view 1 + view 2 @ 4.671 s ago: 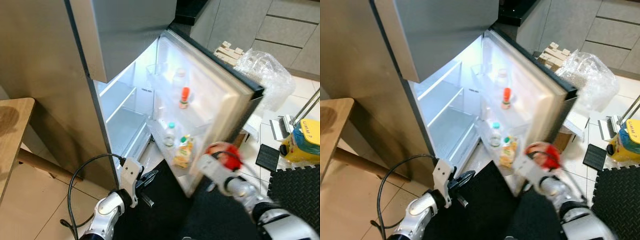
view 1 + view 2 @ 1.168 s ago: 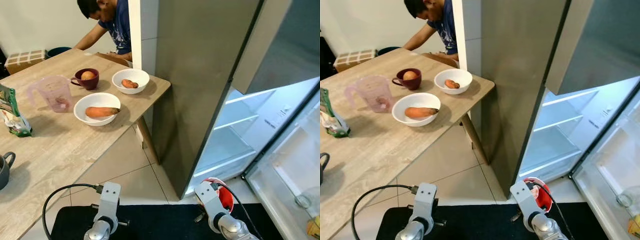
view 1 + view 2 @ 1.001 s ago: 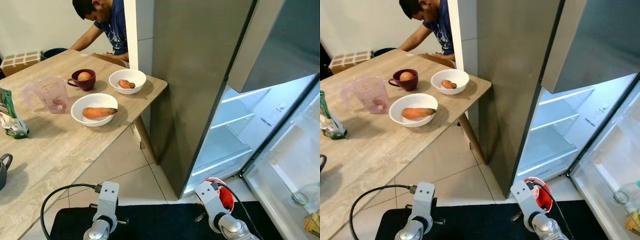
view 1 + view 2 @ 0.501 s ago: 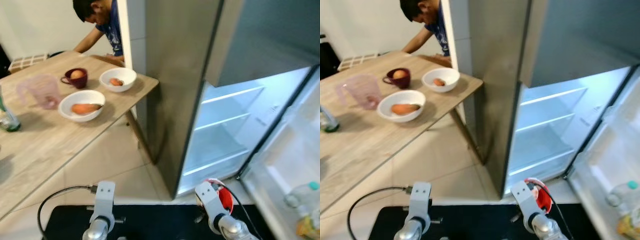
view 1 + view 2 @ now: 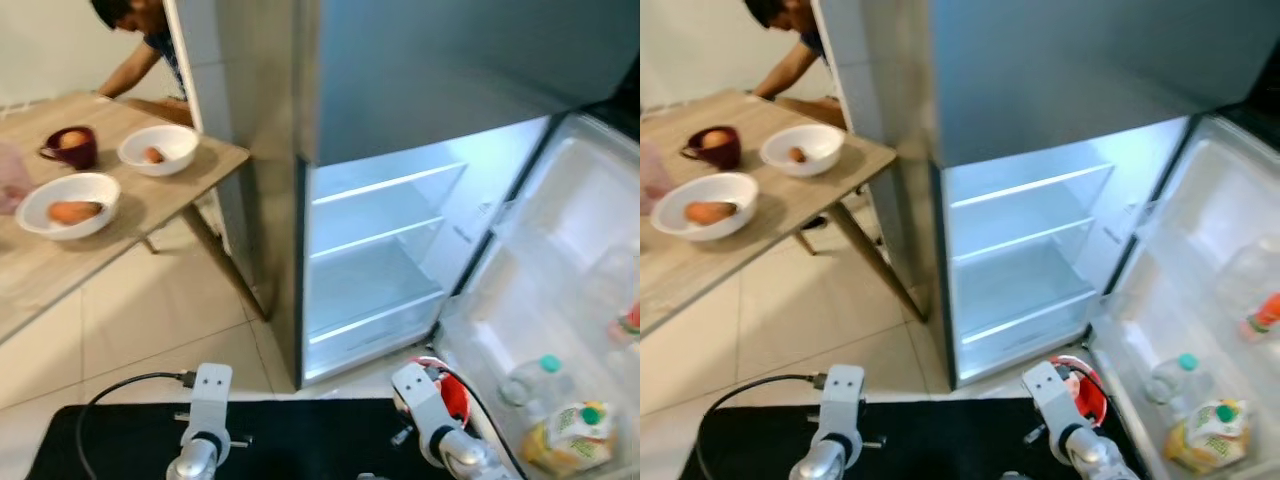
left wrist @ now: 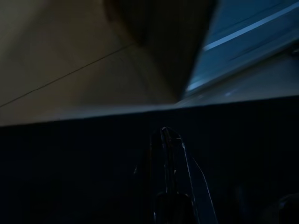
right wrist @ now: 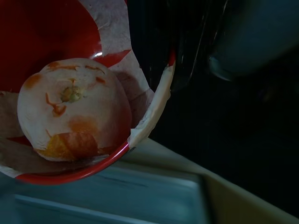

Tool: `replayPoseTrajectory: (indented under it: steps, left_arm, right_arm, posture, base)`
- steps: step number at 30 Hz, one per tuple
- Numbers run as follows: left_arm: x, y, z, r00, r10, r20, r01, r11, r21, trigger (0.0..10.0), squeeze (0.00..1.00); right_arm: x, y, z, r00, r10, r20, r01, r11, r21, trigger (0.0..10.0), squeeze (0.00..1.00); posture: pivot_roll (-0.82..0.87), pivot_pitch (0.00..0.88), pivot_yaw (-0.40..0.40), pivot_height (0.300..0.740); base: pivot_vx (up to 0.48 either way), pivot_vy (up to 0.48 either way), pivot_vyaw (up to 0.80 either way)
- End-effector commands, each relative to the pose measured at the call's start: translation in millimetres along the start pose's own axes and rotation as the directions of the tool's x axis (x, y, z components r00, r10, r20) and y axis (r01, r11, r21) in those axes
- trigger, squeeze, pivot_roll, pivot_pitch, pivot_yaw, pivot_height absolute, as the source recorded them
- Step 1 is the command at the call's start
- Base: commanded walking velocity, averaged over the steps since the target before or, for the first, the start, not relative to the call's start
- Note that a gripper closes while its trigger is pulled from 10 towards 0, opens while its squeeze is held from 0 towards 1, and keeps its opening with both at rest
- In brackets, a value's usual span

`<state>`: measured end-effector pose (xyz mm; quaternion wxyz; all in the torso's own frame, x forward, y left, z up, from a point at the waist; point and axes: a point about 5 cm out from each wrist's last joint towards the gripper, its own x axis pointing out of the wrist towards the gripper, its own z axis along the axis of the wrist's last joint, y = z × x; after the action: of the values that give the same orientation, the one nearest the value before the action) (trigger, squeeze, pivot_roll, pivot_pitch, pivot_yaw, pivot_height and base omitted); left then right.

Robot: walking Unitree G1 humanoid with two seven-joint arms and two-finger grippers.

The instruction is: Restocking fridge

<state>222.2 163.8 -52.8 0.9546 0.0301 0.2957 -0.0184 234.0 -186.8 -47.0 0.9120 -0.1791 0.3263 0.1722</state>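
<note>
The fridge (image 5: 380, 250) stands open straight ahead, its lit white shelves bare. Its door (image 5: 560, 300) swings out to the right and carries a teal-capped bottle (image 5: 527, 378), a yellow packet (image 5: 560, 440) and an orange-capped bottle (image 5: 1262, 313). Low in front of the fridge, my right gripper (image 5: 440, 400) is shut on the rim of a red bowl (image 7: 70, 28). A pale orange-flecked fruit (image 7: 70, 109) lies in the bowl, and one black finger (image 7: 187, 42) presses its rim. My left gripper (image 6: 169, 140) hangs low at the left, shut and holding nothing.
A wooden table (image 5: 60, 265) stands to the left with two white bowls (image 5: 68, 205) (image 5: 158, 150) holding orange vegetables and a maroon cup (image 5: 68, 145). A person (image 5: 140, 40) leans over its far side. Tiled floor (image 5: 170, 320) lies between table and fridge.
The view has swung to the right: the fridge interior now sits in the centre and the table has slid to the left edge. Both arms have moved; the bowl stays gripped.
</note>
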Motion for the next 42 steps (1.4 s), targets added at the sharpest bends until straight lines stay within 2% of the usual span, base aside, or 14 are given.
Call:
replayPoseTrajectory:
  steps: [1,19,28,31,33,42]
  left_arm:
    - [-2.4,2.7,-7.1,0.999,0.012,-0.030,-0.012,1.000,-0.003,10.0,0.00]
    - [-2.2,4.7,-4.2,1.000,0.024,-0.006,-0.024,0.999,-0.025,10.0,0.00]
    - [-3.4,2.6,-6.0,1.000,0.010,-0.005,-0.010,1.000,0.016,10.0,0.00]
    - [-3.5,1.6,-6.1,1.000,0.005,-0.003,-0.005,1.000,0.021,10.0,0.00]
    - [-3.3,1.1,-5.6,1.000,0.004,-0.002,-0.004,1.000,0.022,10.0,0.00]
    - [-2.4,0.1,-3.8,1.000,0.003,0.004,-0.003,1.000,0.022,10.0,0.00]
  right_arm:
    - [1.8,3.5,4.2,1.000,0.005,0.018,-0.005,1.000,-0.002,10.0,0.00]
    - [2.8,5.2,5.9,1.000,0.007,0.022,-0.007,1.000,-0.004,10.0,0.00]
    - [2.7,5.9,5.1,1.000,0.008,0.016,-0.008,1.000,-0.005,10.0,0.00]
    - [2.9,8.2,6.1,0.999,0.032,0.021,-0.030,0.998,-0.058,10.0,0.00]
    - [3.0,8.7,6.2,0.999,0.036,0.020,-0.035,0.998,-0.058,10.0,0.00]
    - [3.4,9.7,7.1,0.999,0.038,0.023,-0.036,0.997,-0.072,10.0,0.00]
  posture:
    - [-0.13,0.095,-0.025,0.700]
    - [-0.13,0.100,-0.025,0.700]
    - [-0.13,0.098,-0.025,0.700]
    - [-0.13,0.098,-0.025,0.700]
    - [-0.13,0.099,-0.025,0.700]
    - [-0.12,0.101,-0.025,0.700]
  base:
    - [0.000,0.000,0.00]
    - [0.000,0.000,0.00]
    - [0.000,0.000,0.00]
    - [0.000,0.000,0.00]
    - [0.000,0.000,0.00]
    - [0.000,0.000,0.80]
